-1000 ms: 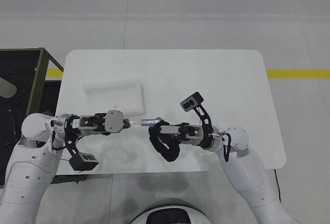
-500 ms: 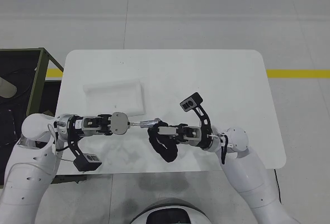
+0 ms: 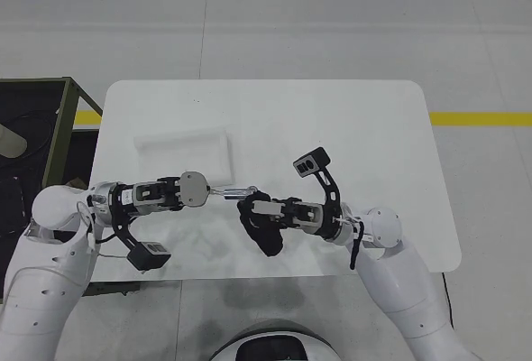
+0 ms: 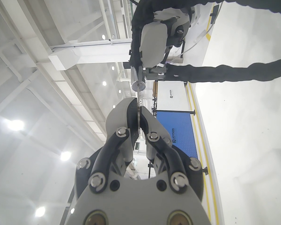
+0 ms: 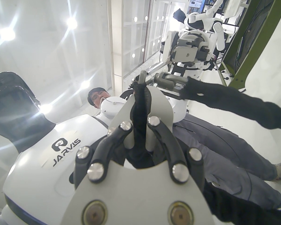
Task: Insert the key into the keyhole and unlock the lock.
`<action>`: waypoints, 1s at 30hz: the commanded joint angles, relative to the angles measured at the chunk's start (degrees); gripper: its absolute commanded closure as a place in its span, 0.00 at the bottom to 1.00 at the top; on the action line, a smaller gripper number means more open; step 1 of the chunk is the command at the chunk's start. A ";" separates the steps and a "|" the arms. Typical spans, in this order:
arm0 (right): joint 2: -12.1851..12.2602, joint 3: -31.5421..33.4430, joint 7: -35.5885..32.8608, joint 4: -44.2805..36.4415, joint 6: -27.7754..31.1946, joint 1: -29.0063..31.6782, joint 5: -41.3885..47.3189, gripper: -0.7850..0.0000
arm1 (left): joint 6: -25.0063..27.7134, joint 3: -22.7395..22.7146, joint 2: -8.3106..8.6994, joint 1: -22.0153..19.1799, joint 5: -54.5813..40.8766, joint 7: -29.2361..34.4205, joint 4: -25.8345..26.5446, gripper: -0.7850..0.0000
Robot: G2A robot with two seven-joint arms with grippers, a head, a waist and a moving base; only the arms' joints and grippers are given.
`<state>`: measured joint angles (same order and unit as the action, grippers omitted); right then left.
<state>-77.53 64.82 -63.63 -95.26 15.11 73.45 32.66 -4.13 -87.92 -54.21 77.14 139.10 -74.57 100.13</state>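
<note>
Both arms are held over the white table [image 3: 365, 117] and meet at about eight o'clock from its middle. The left gripper [image 4: 139, 107] has its fingers pressed together on a flat silver metal key [image 4: 138, 120]. It grips the key edge-on by the head, with the thin blade sticking out past the fingertips. The blade's tip sits at the round face of the silver lock cylinder [image 4: 138, 86], right on the keyhole; how far in it goes I can't make out. That cylinder belongs to a black fabric-sleeved cable lock [image 3: 264, 236], whose loop runs off toward five o'clock of the cylinder, under the right arm. The right gripper [image 5: 140, 94] is pinched tight on the black sleeve just beside the cylinder. From above, key and cylinder lie in one line. The left gripper is at nine o'clock of the cylinder and the right gripper at about four o'clock. A white rectangular foam pad [image 3: 185, 153] lies flat on the table at about twelve o'clock from the left gripper, well below it.
</note>
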 commanded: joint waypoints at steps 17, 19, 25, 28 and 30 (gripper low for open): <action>-0.12 -0.55 4.85 -0.27 4.02 0.14 -3.72 1.00 | -0.11 0.73 -0.02 1.23 -0.65 4.82 0.55 1.00; -0.11 -0.60 5.40 -0.38 4.40 0.22 -4.27 1.00 | -0.04 0.81 -0.04 1.32 -0.81 5.41 0.64 1.00; -0.15 -0.86 8.55 -0.18 5.76 0.56 -7.30 1.00 | 0.34 1.11 -0.04 1.10 -0.29 6.85 0.43 1.00; -0.21 -1.28 9.09 -0.22 6.25 0.63 -7.62 1.00 | 0.68 1.24 -0.03 0.98 -0.30 7.10 0.35 1.00; -0.23 -1.43 9.77 -0.15 6.81 0.70 -8.38 1.00 | 0.80 1.43 -0.01 0.96 -0.02 7.14 0.38 1.00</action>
<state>-77.75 63.45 -54.13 -95.46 21.74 74.13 24.57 -3.37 -86.59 -54.22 78.10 138.94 -67.43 100.49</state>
